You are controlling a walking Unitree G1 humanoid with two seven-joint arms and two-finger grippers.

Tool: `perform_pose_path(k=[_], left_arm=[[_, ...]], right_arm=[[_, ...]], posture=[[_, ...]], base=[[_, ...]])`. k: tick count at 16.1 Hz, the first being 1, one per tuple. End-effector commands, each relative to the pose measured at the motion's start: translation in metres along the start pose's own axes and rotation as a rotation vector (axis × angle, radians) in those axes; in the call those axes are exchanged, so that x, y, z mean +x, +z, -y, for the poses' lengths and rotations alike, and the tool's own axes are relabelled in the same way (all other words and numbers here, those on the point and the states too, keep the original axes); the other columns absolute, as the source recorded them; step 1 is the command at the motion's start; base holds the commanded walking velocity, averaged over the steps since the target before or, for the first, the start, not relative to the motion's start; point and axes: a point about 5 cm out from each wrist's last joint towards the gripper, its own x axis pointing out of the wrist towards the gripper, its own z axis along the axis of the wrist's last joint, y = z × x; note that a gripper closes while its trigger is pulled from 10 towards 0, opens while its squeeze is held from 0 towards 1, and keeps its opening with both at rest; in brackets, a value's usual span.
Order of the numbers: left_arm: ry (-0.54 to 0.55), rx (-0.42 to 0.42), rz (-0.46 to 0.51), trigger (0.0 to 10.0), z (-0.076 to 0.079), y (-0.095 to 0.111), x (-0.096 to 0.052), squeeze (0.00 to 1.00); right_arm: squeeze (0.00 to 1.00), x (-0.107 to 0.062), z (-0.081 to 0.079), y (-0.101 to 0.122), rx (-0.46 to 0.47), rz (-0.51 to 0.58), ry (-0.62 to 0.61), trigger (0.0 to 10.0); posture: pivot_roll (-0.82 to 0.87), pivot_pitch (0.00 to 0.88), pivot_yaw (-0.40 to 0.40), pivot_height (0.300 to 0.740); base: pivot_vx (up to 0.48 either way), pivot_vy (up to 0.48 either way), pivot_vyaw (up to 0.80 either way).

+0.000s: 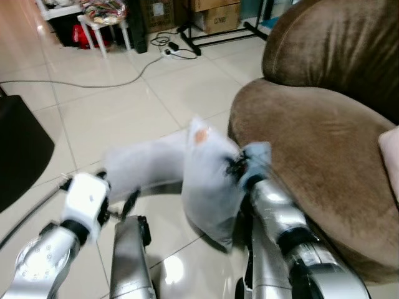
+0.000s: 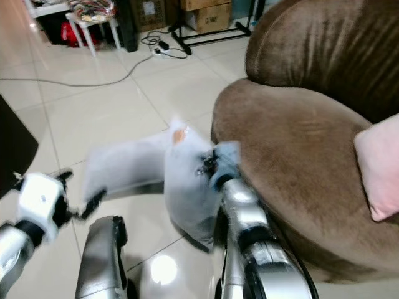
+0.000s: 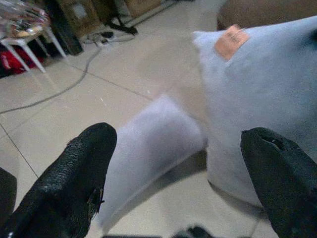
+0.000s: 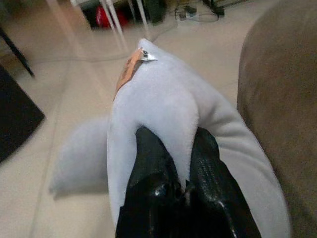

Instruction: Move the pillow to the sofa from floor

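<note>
A pale blue-grey pillow (image 1: 209,187) with an orange tag (image 1: 201,134) hangs upright just off the tiled floor, close against the front of the brown sofa (image 1: 312,143). My right gripper (image 4: 173,148) is shut on a fold of the pillow's fabric, seen from the head at its right edge (image 1: 240,169). A blurred second pillow (image 1: 143,163) lies to the left, on the floor. My left gripper (image 3: 176,168) is open, its fingers (image 3: 74,178) spread wide and apart from the pillow, low on the left (image 1: 129,202).
A pink cushion (image 2: 380,165) lies on the sofa seat at the right. A grey cable (image 1: 93,84) runs across the tiles. A white stool (image 1: 103,28), cardboard boxes (image 1: 218,15) and a black stand base (image 1: 206,40) sit at the back. A dark object (image 1: 19,149) is at left.
</note>
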Motion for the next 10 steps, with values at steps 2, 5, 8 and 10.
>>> perform_pose_path(k=[2, 5, 8, 10], left_arm=[[0.05, -0.04, 0.04, 10.0, 0.0, 0.01, 0.006, 0.85], [0.102, -0.04, 0.088, 10.0, 0.005, 0.024, 0.024, 0.85], [0.114, 0.008, 0.163, 10.0, 0.001, 0.045, 0.036, 0.75], [0.158, -0.002, 0.228, 10.0, -0.007, 0.063, 0.047, 0.56]], right_arm=[[0.0, -0.016, -0.006, 0.043, 0.029, 0.165, 0.044, 0.0], [0.0, -0.051, -0.01, 0.068, 0.088, 0.268, -0.006, 0.0], [0.0, -0.068, -0.013, 0.103, 0.061, 0.384, -0.091, 7.9], [0.0, -0.075, -0.017, 0.117, -0.006, 0.41, -0.092, 10.0]], posture=[[-0.08, 0.0, 0.028, 0.465], [-0.1, 0.0, 0.044, 0.465], [-0.12, 0.0, 0.059, 0.465], [-0.14, 0.0, 0.071, 0.465]], base=[[0.0, 0.0, 0.0], [0.0, 0.0, 0.0], [0.0, 0.0, 0.0], [0.0, 0.0, 0.0]])
